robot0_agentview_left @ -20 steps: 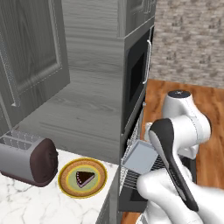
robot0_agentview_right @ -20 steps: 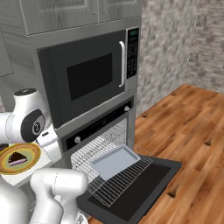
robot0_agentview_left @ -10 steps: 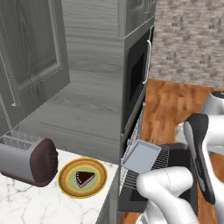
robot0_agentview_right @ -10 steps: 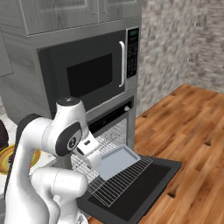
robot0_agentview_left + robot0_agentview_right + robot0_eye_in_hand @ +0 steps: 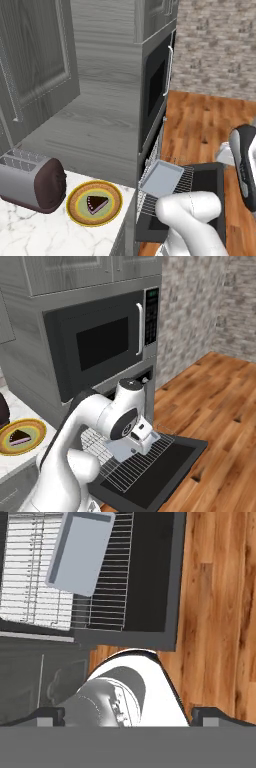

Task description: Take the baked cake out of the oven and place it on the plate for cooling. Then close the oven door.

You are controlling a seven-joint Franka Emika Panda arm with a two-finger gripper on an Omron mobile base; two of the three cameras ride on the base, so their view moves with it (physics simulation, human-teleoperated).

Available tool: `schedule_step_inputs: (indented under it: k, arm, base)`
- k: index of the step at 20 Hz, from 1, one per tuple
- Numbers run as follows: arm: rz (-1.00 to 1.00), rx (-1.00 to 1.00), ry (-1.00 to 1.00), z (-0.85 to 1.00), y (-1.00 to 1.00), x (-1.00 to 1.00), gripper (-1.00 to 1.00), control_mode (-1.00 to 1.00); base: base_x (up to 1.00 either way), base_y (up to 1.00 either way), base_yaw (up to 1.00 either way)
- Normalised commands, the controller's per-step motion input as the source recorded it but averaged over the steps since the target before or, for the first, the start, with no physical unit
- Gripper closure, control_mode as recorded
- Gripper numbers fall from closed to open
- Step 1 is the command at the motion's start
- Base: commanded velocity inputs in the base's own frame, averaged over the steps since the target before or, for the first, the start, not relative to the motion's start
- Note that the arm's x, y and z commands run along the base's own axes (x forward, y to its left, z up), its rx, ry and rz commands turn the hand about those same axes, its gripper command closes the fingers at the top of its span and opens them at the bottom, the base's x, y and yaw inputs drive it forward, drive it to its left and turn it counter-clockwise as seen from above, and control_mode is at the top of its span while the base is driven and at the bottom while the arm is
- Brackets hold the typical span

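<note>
The baked cake, a dark brown wedge, lies on the plate on the counter beside the oven. The oven door is folded down flat, with a wire rack pulled out over it. My gripper hangs above the open door, far from the plate. It is open: its two fingertips stand wide apart at the hand view's bottom with nothing held between them.
A flat grey baking tray rests on the pulled-out rack. A toaster stands left of the plate. The microwave sits above the oven. Wooden floor stretches right of the door.
The arm has swung away from the counter and plate, across to above the open oven door. The cake stays on the plate; the gripper stays open.
</note>
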Motion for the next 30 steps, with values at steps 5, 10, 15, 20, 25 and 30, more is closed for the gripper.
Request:
schedule_step_inputs:
  k: [5, 10, 15, 20, 25, 30]
  arm:
    - [0.17, 0.04, 0.12, -0.46, -0.14, 0.63, -1.00, -1.00]
    - [0.13, 0.00, 0.15, -0.61, -0.05, 0.75, -1.00, -1.00]
    - [0.04, 0.02, 0.11, -0.74, -0.14, 0.66, -1.00, -1.00]
    - [0.00, 0.04, 0.02, -0.79, -0.22, 0.51, -1.00, -1.00]
    - [0.00, 0.02, 0.00, -0.75, -0.19, 0.36, -1.00, -1.00]
    - [0.00, 0.00, 0.00, -0.69, -0.12, 0.34, -1.00, -1.00]
  base:
    - [0.00, 0.00, 0.00]
    - [0.00, 0.00, 0.00]
    - [0.00, 0.00, 0.00]
    - [0.00, 0.00, 0.00]
    - [0.00, 0.00, 0.00]
    - [0.00, 0.00, 0.00]
